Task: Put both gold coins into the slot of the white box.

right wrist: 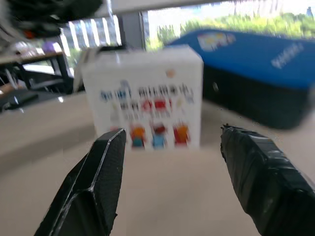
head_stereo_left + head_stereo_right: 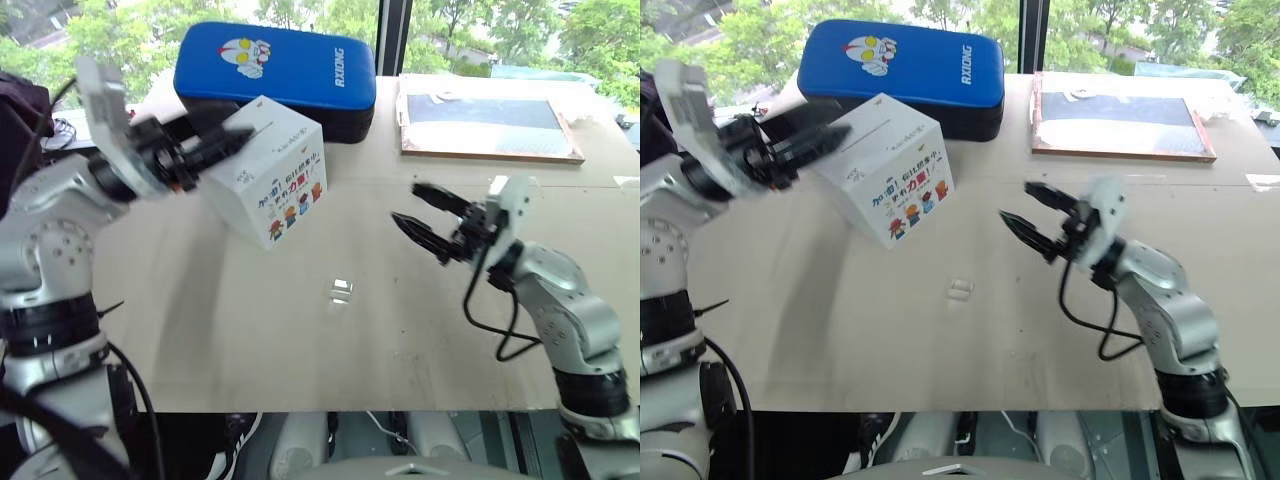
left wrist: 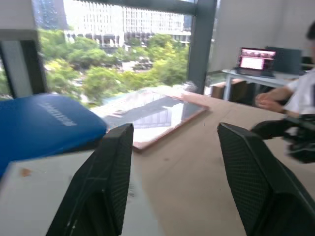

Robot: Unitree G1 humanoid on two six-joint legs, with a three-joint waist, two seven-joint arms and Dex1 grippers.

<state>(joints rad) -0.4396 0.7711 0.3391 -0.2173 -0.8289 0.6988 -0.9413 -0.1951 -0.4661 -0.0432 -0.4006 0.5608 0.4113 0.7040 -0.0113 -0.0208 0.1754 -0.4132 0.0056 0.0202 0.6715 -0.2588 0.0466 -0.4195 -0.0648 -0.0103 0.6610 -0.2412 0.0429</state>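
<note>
The white box (image 2: 265,170) was the chief obstacle on the worktop (image 2: 300,350). Just behind it the blue padded case (image 2: 275,70) closed that side, touching or nearly so. In front of the box the worktop lay bare apart from a small clear piece (image 2: 341,290). Well to its right, a flat framed board (image 2: 488,120) sat low.

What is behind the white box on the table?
Behind the white box lies the blue padded case with a cartoon face. The box and the left gripper hide the case's lower front edge.
</note>
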